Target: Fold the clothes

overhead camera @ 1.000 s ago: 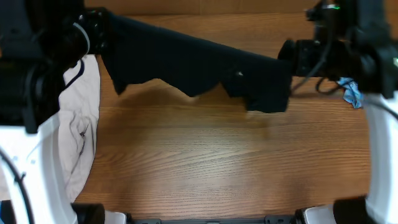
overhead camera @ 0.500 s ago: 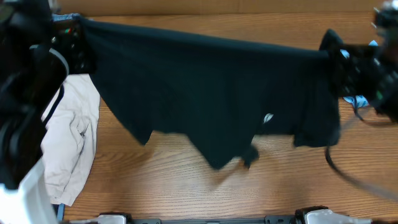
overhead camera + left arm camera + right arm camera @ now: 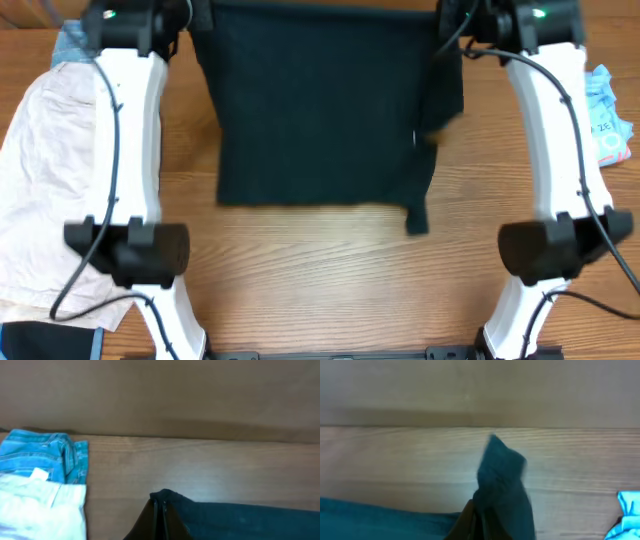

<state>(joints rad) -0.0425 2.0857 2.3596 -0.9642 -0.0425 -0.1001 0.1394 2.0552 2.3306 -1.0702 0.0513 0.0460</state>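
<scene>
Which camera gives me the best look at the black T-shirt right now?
Overhead: nearly the whole black T-shirt, held up between the grippers. Left wrist shows just one pinched corner; right wrist, just a bunched corner.

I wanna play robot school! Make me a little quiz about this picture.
1. True or false: both the left gripper and the right gripper hold the black T-shirt.
2. Which lies beside the denim? A) beige shorts B) red towel C) book
3. Fill in: the denim is ____ in colour.

Key: 1 true; 2 A; 3 blue.
</scene>
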